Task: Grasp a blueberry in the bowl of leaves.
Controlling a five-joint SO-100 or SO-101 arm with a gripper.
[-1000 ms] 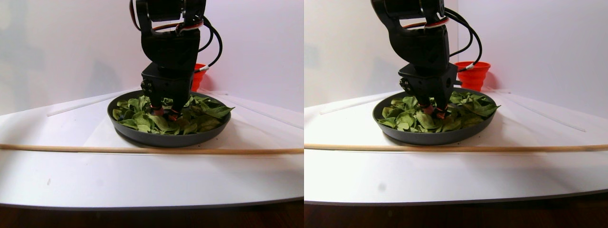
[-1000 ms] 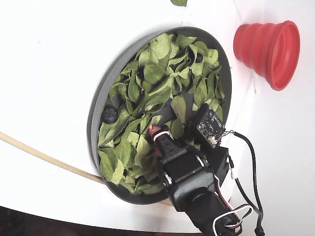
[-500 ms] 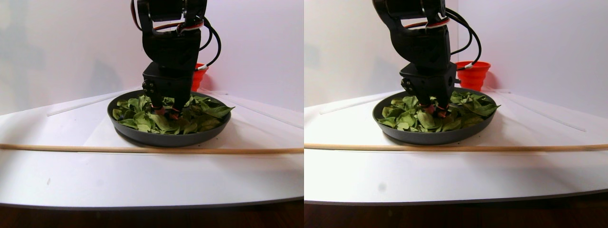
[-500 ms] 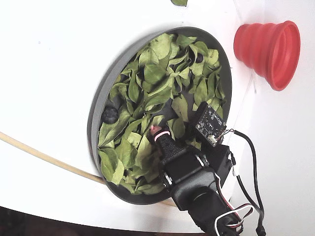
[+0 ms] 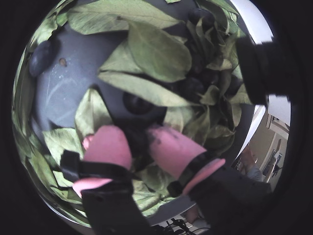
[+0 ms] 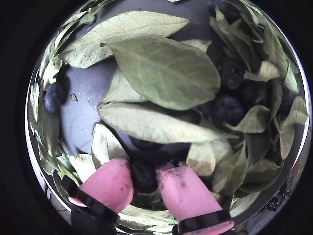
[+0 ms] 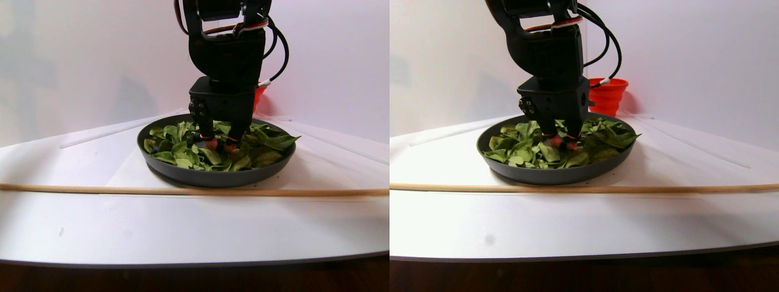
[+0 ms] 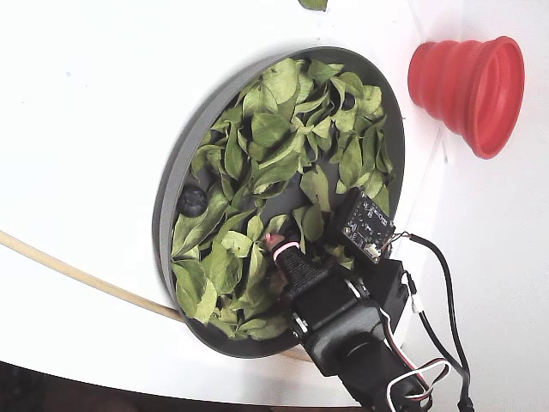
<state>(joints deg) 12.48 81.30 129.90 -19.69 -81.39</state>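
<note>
The dark-grey bowl (image 8: 167, 184) holds a loose heap of green leaves (image 8: 274, 129). My gripper (image 6: 145, 178) is down among the leaves at the near side of the bowl. Its pink fingertips (image 6: 110, 181) press from both sides on a dark blueberry (image 6: 144, 174). In a wrist view the gripper (image 5: 139, 139) shows the same dark berry between the tips. More blueberries lie at the left on bare bowl floor (image 6: 54, 95) and among leaves at the right (image 6: 227, 107). In the fixed view the gripper (image 8: 276, 251) sits low in the bowl, with a loose berry (image 8: 192, 202) to its left.
A red ribbed cup (image 8: 467, 81) stands upright beyond the bowl. A thin wooden stick (image 7: 122, 190) crosses the white table in front of the bowl (image 7: 213, 176). The arm's black body stands over the bowl.
</note>
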